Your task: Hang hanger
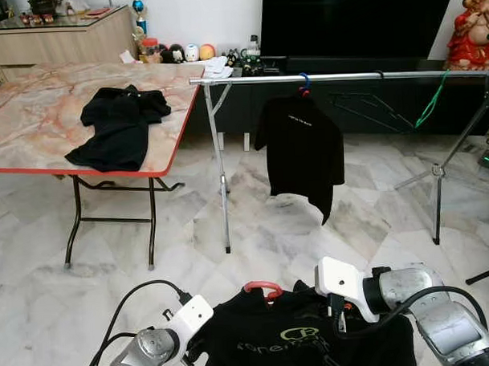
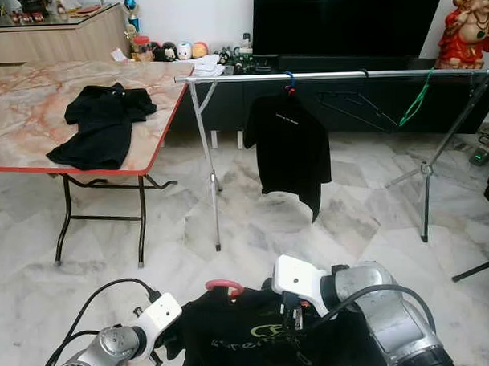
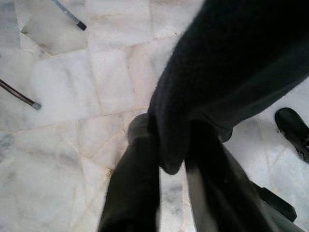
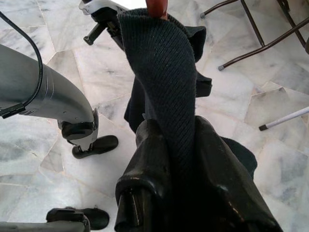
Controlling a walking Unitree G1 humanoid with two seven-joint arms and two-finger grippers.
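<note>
Low in front of me, a black shirt (image 1: 298, 338) with a green logo hangs on a red hanger whose hook (image 1: 264, 289) sticks up between my arms. My left gripper (image 3: 171, 159) is shut on the shirt's cloth at one shoulder. At the other shoulder, my right gripper (image 4: 179, 154) is shut on a thick fold of the same shirt. The silver clothes rail (image 1: 345, 77) runs across ahead, well above and beyond the held shirt. Another black shirt (image 1: 301, 153) hangs from it on a blue hanger (image 1: 304, 84).
A folding table (image 1: 33, 118) with a marble-pattern top and red edge stands at the left, with a black shirt (image 1: 118, 123) lying on it. The rail's legs (image 1: 220, 184) stand on the marble floor. A dark TV cabinet (image 1: 362, 106) is behind the rail. A green cord (image 1: 430, 100) hangs farther right.
</note>
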